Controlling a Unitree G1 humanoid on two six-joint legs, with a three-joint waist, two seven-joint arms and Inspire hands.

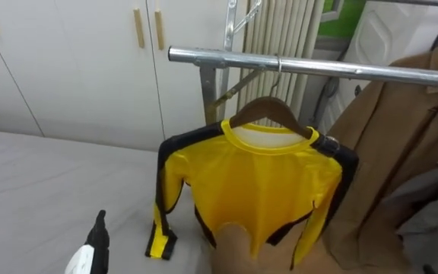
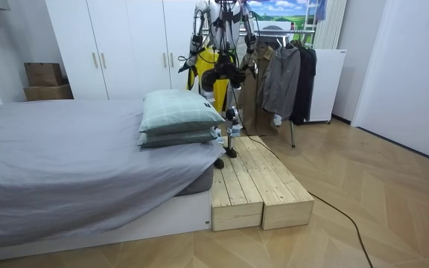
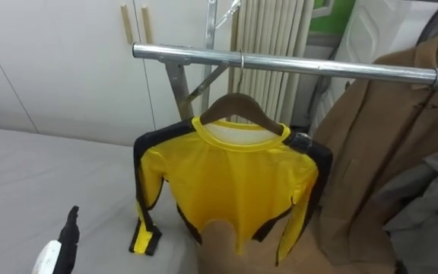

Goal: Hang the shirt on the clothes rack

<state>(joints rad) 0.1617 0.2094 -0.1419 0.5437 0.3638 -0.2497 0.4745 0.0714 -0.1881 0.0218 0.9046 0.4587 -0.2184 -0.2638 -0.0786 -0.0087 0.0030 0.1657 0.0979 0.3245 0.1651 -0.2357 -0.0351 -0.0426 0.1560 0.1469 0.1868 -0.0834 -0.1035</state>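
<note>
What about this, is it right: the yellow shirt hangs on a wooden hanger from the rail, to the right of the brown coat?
One thing is wrong. The shirt does hang on a wooden hanger from the rail, but to the left of the brown coat, not the right, as the left eye view shows.

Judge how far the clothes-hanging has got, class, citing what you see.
Done: the shirt sits on its hanger, hooked over the rail. In hand: the left hand is low over the bed, apart from the shirt. Left: probably nothing for this shirt.
</note>
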